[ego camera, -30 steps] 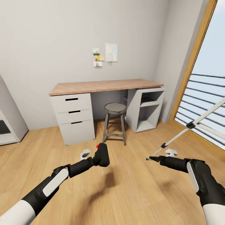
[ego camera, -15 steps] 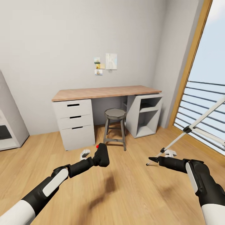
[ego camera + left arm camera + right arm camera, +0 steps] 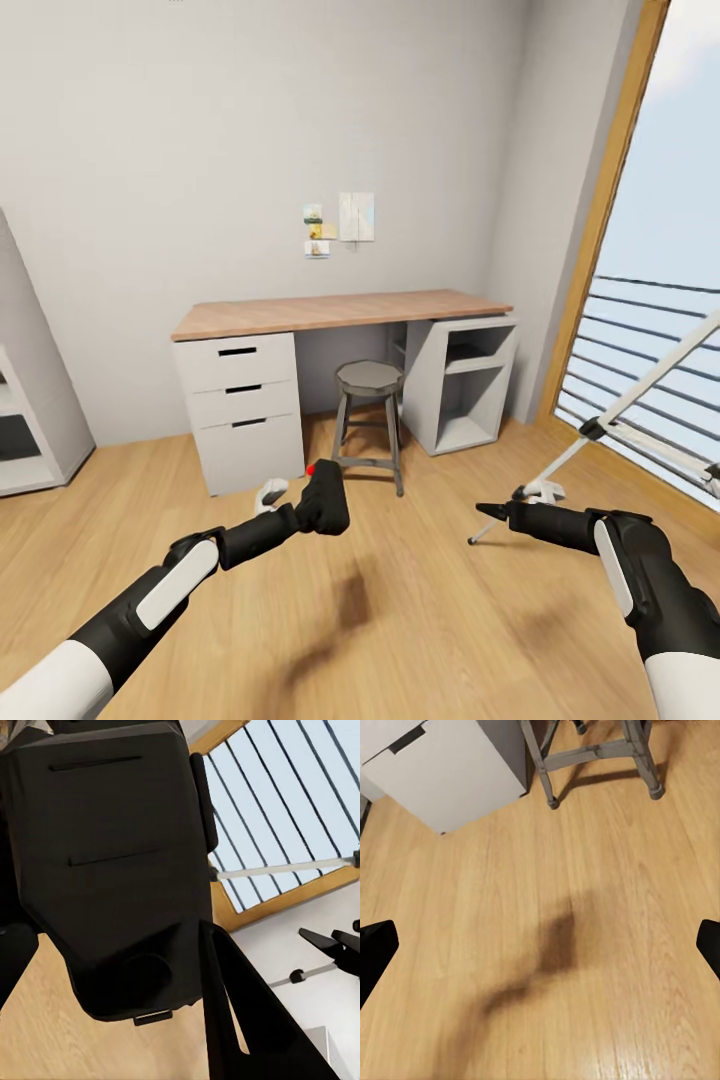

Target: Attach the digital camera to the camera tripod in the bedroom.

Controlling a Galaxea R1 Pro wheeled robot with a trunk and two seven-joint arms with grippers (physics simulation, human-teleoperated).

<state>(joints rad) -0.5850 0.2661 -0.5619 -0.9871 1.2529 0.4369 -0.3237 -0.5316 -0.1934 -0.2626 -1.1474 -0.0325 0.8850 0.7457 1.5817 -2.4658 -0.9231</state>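
1. The digital camera point(image 3: 325, 496) sits clamped in the left gripper point(image 3: 306, 508), held out over the wood floor point(image 3: 400, 620) in front of the robot, red button at its upper left corner. In the left wrist view the camera's black body point(image 3: 112, 862) fills the space between the fingers point(image 3: 255, 1020), pressed against them.
2. The camera tripod point(image 3: 640, 390) leans in from the right edge of the head view, before the tall window point(image 3: 660, 290); one silver leg slants down to a black foot point(image 3: 473, 541) on the floor just beside the right gripper point(image 3: 492, 512).
3. The right gripper is spread wide and holds nothing: in the right wrist view its two black fingertips point(image 3: 376, 949) stand at opposite sides with bare floor between.
4. Open floor lies between the two arms and ahead of them, broad and free of objects, crossed by the arms' soft shadow point(image 3: 547, 952).
5. Beyond that stands a grey stool point(image 3: 369, 408), tucked at the front edge of a desk point(image 3: 340, 311) with a white drawer unit point(image 3: 245, 408) and an open shelf unit point(image 3: 462, 380).
6. A white shelf point(image 3: 25, 420) bounds the left side; the window's wooden frame point(image 3: 600, 210) bounds the right.
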